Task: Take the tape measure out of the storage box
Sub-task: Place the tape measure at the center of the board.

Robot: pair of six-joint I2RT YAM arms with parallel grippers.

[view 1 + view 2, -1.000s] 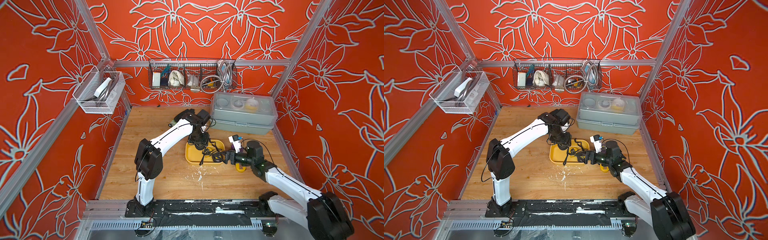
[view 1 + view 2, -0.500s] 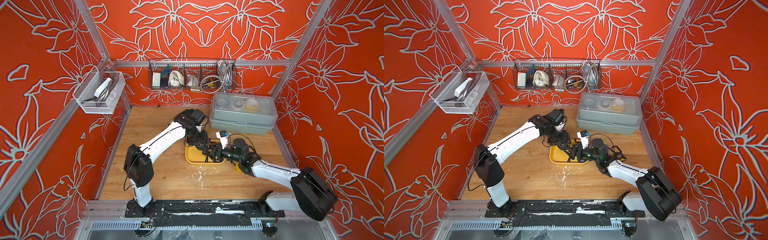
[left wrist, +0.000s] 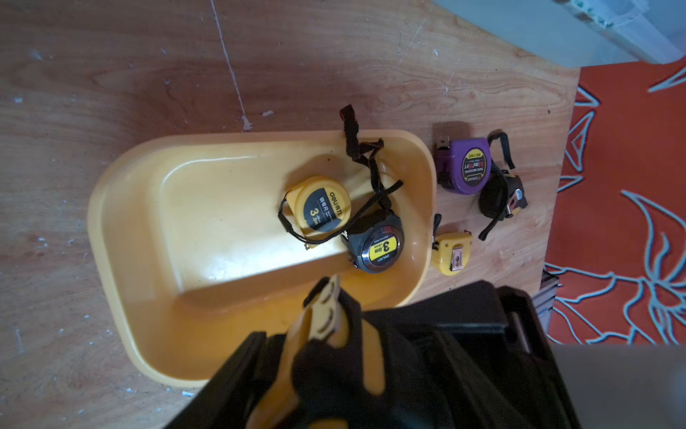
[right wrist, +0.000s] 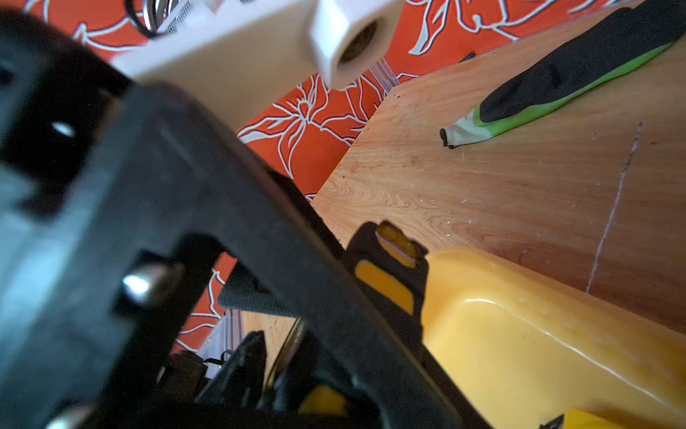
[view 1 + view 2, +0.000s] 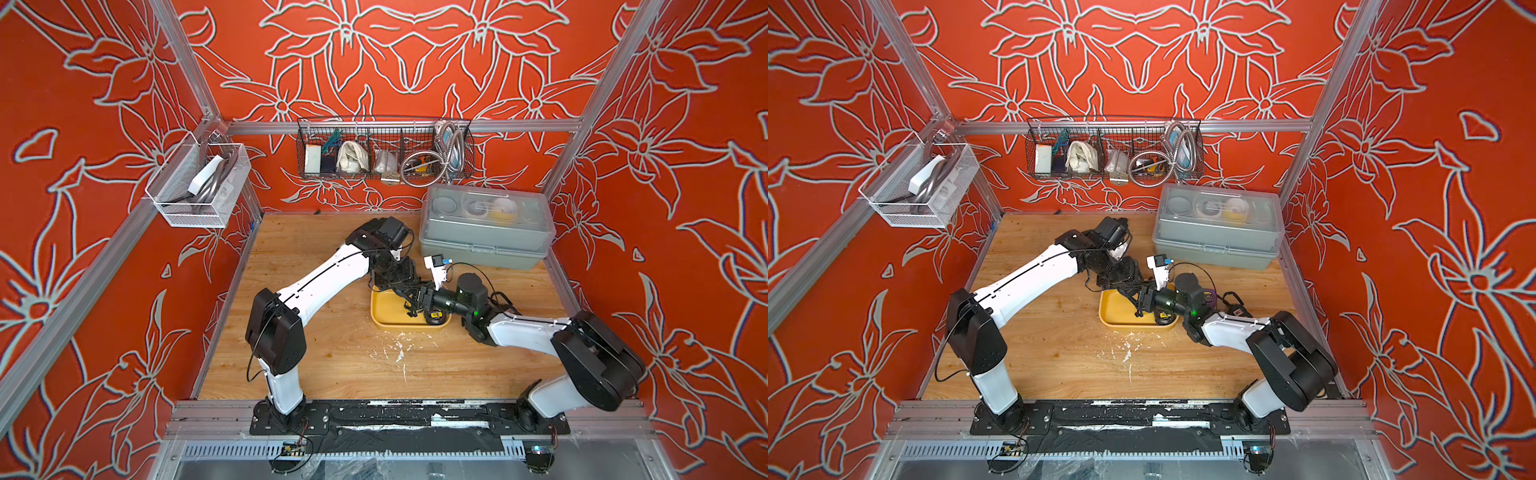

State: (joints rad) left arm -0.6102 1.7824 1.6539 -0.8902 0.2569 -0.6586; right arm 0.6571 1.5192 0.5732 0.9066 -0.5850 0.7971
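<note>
The yellow storage box [image 5: 382, 321] [image 5: 1112, 320] [image 3: 111, 208] lies mid-table. Over it my left gripper [image 5: 400, 286] [image 3: 326, 334] is shut on a black-and-yellow tape measure [image 3: 322, 315] [image 4: 386, 282]. My right gripper [image 5: 413, 301] [image 5: 1140, 305] reaches in from the right, and its fingers have closed against that same tape measure. Much of the grip is hidden by the black gripper bodies. A round yellow tape measure [image 3: 322, 204] and a grey chrome-rimmed one [image 3: 378, 247] [image 5: 434, 316] lie inside the box.
Right of the box on the wood lie a purple tape measure [image 3: 466, 165], a black one [image 3: 497, 197] and a small yellow one [image 3: 451, 252]. A grey lidded case [image 5: 486, 232] stands at the back right. A green-black glove [image 4: 557, 85] lies behind. Wire baskets [image 5: 384, 153] hang on the walls.
The right arm swung left from beside the box to the left gripper, and its wide jaws narrowed around the held tape measure. The left arm shifted slightly, its grip unchanged.
</note>
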